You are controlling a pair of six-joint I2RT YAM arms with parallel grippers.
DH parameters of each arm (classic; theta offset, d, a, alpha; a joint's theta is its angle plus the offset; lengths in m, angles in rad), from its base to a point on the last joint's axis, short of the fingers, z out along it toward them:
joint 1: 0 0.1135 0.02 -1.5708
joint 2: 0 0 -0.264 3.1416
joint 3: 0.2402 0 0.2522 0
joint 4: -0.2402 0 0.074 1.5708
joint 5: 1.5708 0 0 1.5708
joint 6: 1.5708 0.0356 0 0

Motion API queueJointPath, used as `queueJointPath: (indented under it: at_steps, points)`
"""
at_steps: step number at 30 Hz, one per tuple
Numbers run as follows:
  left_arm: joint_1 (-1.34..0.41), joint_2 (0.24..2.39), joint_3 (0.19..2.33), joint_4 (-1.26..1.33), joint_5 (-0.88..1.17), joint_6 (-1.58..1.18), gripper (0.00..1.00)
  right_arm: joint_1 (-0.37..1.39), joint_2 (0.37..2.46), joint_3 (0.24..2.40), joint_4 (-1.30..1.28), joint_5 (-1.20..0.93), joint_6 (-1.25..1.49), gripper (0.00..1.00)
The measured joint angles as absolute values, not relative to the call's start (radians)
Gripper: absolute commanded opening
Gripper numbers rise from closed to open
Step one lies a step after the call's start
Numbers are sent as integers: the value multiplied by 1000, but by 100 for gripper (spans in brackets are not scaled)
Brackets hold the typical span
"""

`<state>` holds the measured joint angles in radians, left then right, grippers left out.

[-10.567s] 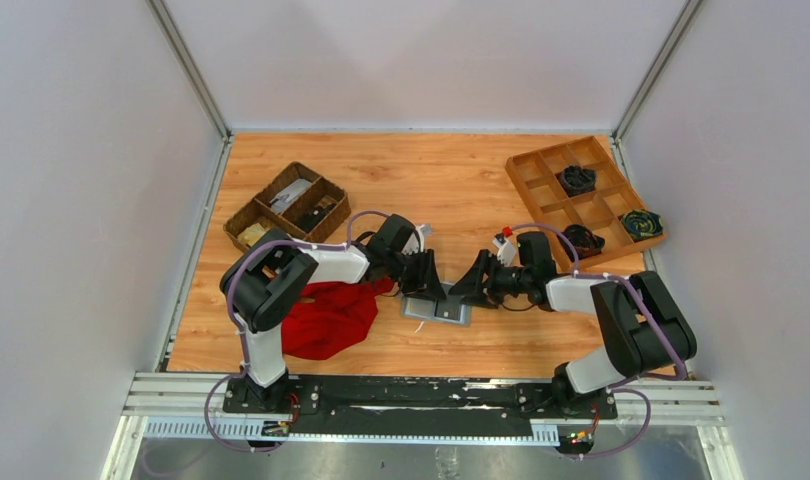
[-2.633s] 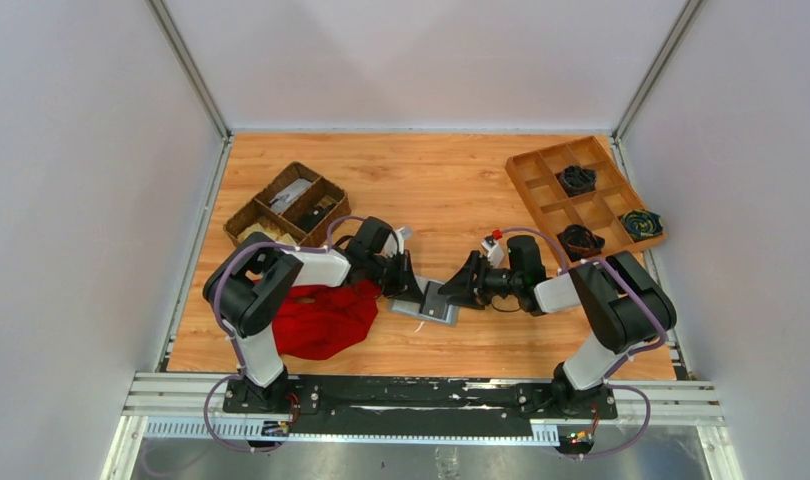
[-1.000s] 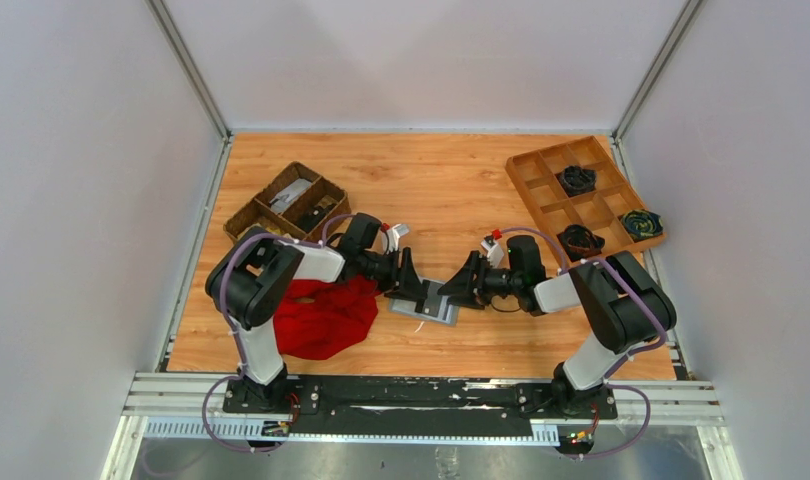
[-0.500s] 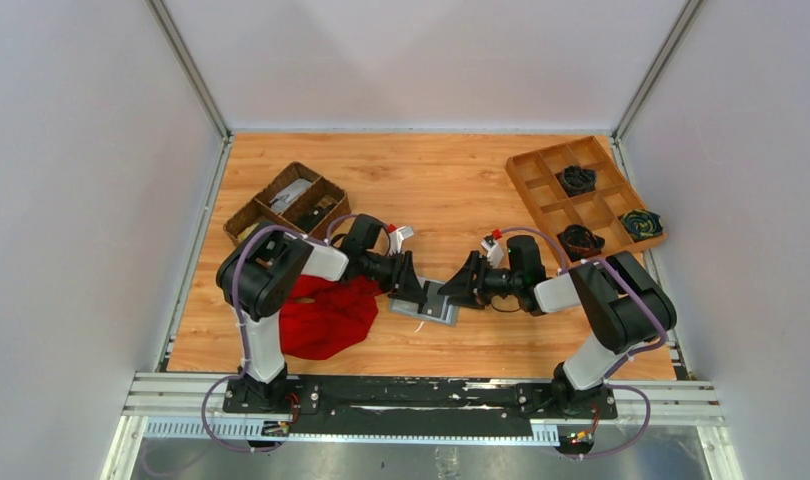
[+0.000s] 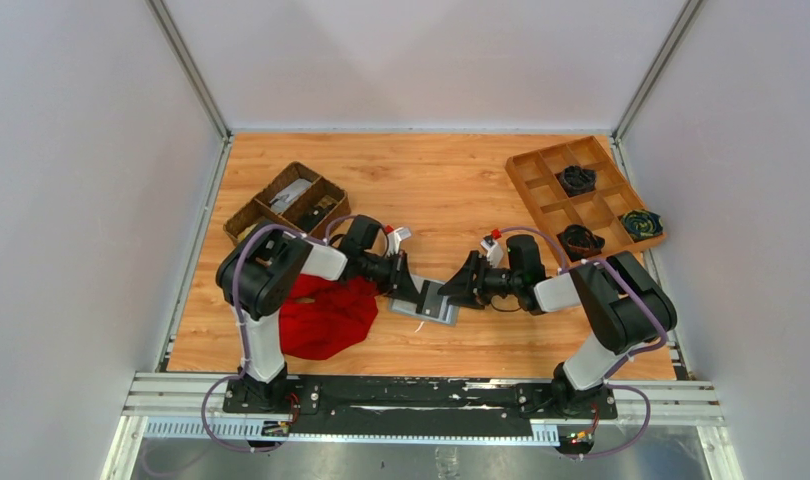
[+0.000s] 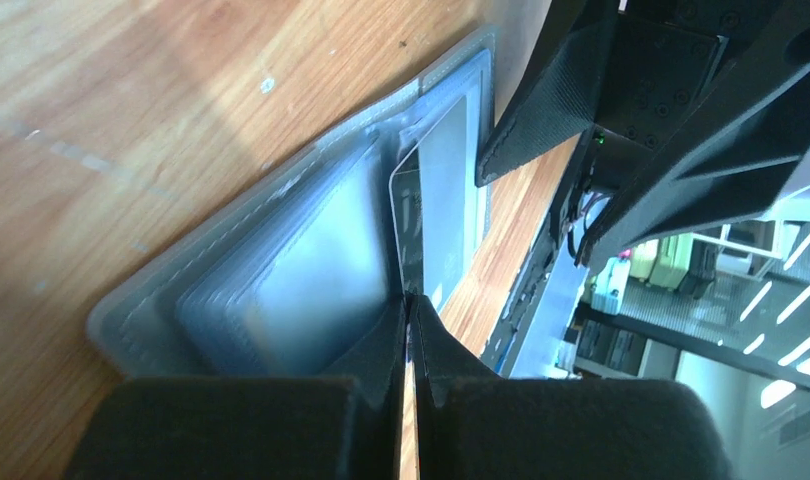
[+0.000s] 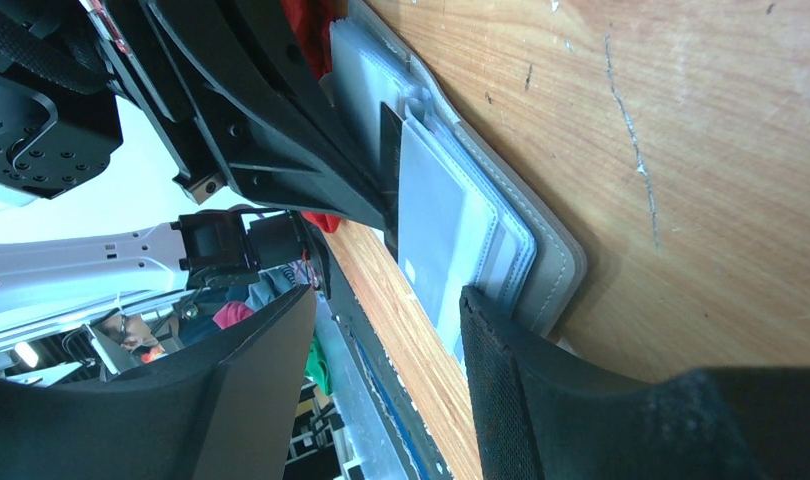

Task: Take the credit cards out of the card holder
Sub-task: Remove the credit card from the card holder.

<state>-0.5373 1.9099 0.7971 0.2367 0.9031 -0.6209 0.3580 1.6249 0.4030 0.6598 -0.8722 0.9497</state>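
The grey card holder (image 5: 433, 303) lay open on the table (image 5: 461, 190). The left pincer (image 6: 409, 310) was pressed together, apparently on a credit card (image 6: 411, 230) edge. The right pincer (image 7: 384, 300) stood apart, one finger at the holder's edge.

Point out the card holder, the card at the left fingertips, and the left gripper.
card holder (image 6: 118, 322), left wrist view: its grey stitched border.
card (image 6: 409, 228), left wrist view: its raised dark face.
left gripper (image 6: 411, 305), left wrist view: between the closed fingertips.
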Motion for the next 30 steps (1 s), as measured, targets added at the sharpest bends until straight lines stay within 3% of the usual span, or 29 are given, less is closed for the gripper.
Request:
queueJointPath:
  at_steps: [10, 30]
  points:
    - [-400, 1797, 699, 205, 866, -641, 0, 358, 1621, 409, 641, -872, 941, 60]
    - [-400, 1574, 671, 177, 842, -691, 0, 358, 1622, 410, 640, -872, 942, 60]
